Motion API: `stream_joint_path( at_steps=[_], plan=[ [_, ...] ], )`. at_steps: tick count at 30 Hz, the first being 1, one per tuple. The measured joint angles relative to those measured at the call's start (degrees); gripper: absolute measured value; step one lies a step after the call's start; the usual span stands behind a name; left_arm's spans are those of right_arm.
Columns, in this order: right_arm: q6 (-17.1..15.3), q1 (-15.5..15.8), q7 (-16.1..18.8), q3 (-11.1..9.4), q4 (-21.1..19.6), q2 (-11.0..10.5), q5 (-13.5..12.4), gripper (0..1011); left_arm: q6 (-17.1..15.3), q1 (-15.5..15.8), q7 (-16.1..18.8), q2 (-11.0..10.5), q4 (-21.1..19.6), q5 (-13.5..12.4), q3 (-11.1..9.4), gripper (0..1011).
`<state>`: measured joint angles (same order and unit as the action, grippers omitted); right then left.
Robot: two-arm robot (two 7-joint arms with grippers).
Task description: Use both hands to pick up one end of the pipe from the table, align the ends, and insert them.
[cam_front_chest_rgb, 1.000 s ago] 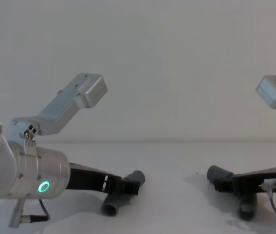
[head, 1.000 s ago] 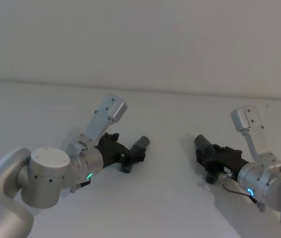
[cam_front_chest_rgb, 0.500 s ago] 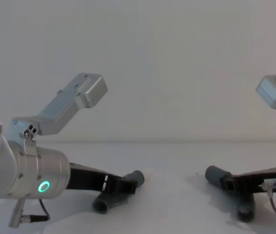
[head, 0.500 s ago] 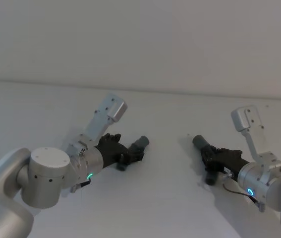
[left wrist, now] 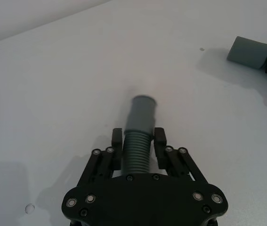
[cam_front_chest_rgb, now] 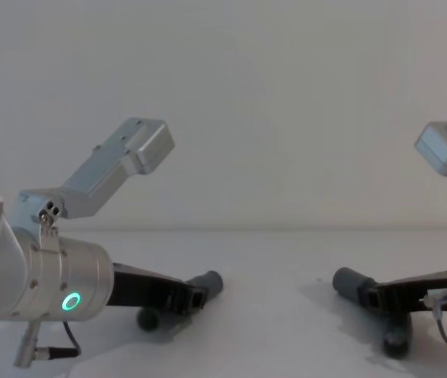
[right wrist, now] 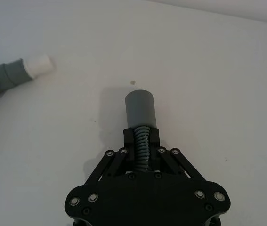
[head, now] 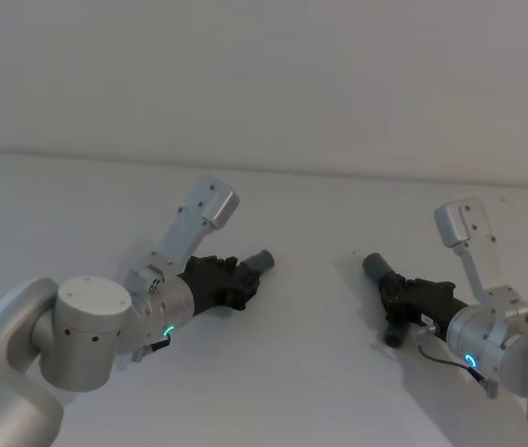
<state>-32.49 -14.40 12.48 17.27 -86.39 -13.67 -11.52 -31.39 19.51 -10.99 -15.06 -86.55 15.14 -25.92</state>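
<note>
**Jaws clamp both pipe halves; lift and joining still to come**

Across the wide white worktop [head: 301, 372], the left arm [head: 87, 335] reaches in from the near left and the right arm [head: 496, 345] from the near right, both lying low over the surface.

A second ago the left jaws stood spread around their piece. Now they are shut on the ribbed middle of the left pipe piece [head: 262, 262], which has swung round so that its collar points straight out ahead of them. The right jaws closed a little sooner and have not let go, gripping the ribbed middle of the right pipe piece [head: 378, 265].

The two pieces sit well apart, their free collars aimed roughly at each other across bare worktop. Both look to be at or just above the surface. Whether either has left it cannot be told.

The left piece ends in a narrow white tip [right wrist: 41, 63]. The right piece offers a plain grey socket [left wrist: 248, 52].

With both holds apparently secure, the grasp looks done. What remains is raising the halves, lining tip up with socket and pushing them together.
</note>
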Motion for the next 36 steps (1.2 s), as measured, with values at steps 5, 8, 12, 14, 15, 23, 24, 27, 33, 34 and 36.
stream_joint_path(
  at_steps=[5, 8, 12, 14, 15, 23, 24, 27, 33, 34, 36],
  plan=[
    [0.0, 0.0, 0.0, 0.0, 0.0, 0.0, 0.0, 155, 0.0, 0.0, 0.0, 0.0, 0.0, 0.0, 0.0, 326],
    [0.0, 0.0, 0.0, 0.0, 0.0, 0.0, 0.0, 153, 0.0, 0.0, 0.0, 0.0, 0.0, 0.0, 0.0, 306],
    [0.0, 0.0, 0.0, 0.0, 0.0, 0.0, 0.1, 153, 0.0, 0.0, 0.0, 0.0, 0.0, 0.0, 0.0, 300],
    [0.0, -0.1, 0.1, 0.1, 0.0, 0.0, 0.2, 153, 0.1, 0.0, -0.1, -0.2, -0.1, -0.1, 0.0, 300],
    [0.1, -0.1, 0.1, 0.1, 0.0, -0.1, 0.2, 153, 0.1, 0.1, -0.1, -0.2, -0.1, -0.2, 0.0, 300],
    [2.8, -0.6, 1.1, 0.7, -0.6, -0.8, 1.4, 153, 1.9, 1.1, -1.5, -1.6, -0.9, -1.5, -0.6, 300],
    [3.0, -0.7, 1.1, 0.8, -0.7, -0.9, 1.5, 153, 2.1, 1.2, -1.6, -1.8, -1.0, -1.6, -0.7, 300],
    [4.4, -0.9, 1.5, 1.0, -1.1, -1.3, 2.1, 153, 3.5, 2.1, -3.1, -2.9, -1.6, -2.4, -1.1, 300],
    [7.6, -1.4, 2.2, 1.8, -2.1, -2.5, 3.8, 153, 5.9, 3.6, -5.8, -4.7, -2.2, -3.5, -2.0, 300],
    [8.0, -1.5, 2.4, 1.9, -2.3, -2.7, 4.1, 153, 6.7, 4.1, -6.9, -5.2, -2.4, -3.9, -2.3, 300],
    [9.4, -1.8, 2.7, 2.3, -2.7, -3.4, 4.9, 153, 7.3, 4.5, -7.7, -5.7, -2.5, -4.2, -2.5, 300]
  ],
)
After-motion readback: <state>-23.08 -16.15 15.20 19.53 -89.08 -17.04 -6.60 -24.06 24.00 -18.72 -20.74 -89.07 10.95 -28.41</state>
